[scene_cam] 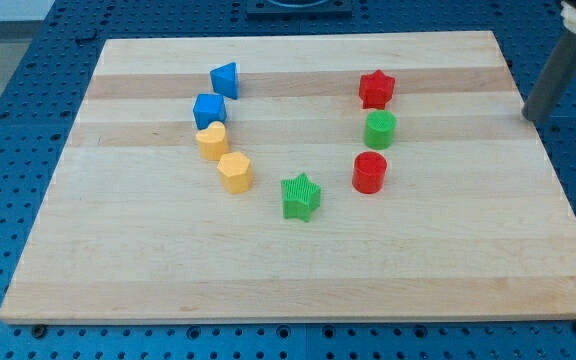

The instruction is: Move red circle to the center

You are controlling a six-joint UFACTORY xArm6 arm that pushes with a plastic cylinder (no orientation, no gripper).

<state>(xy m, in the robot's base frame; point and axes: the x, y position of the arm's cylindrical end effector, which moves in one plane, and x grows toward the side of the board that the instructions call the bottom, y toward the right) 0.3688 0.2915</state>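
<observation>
The red circle (369, 172) stood right of the frame's centre, in the lower part of a column with the green circle (380, 130) just above it and the red star (376, 89) higher still. By my judgement the task had not begun: the red circle sat in line with its neighbours, and the middle of the desk (298, 270) held no block but the green star. What was left was the whole push, leftward and slightly up the frame.

My tip (534, 117) rested at the far right edge of the frame, well apart from every block, with nothing touching it. There was no pincer on this arm, only the straight dark rod, so nothing was grasped.

The desk was pale, smooth wood with visible grain and darker bands. The blocks looked like ribbed plastic with fine vertical ridges. On the left ran a curved row: a blue triangle (224, 79), a blue cube (209, 110), a yellow heart (212, 141) and a yellow hexagon (235, 172). A green star (301, 196) lay at lower centre.
</observation>
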